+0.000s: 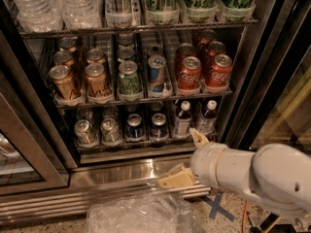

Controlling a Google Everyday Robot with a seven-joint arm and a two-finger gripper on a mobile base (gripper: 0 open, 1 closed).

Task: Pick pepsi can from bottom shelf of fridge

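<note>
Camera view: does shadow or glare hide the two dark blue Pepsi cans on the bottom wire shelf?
Camera view: the black wire bottom shelf lies in dim shadow, yet both dark blue Pepsi cans show their silver tops; glare streaks the stainless steel fridge base; the beige-fingered gripper, open, hangs well lit at lower right before that base.

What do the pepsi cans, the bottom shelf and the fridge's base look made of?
Pepsi cans: probably aluminium, shiny silver tops, glossy blue print. Bottom shelf: black coated wire, it seems, with a metal front rail. Fridge base: brushed steel, streaky reflections. The hand, open before that base, has matte tan fingers, likely plastic.
</note>
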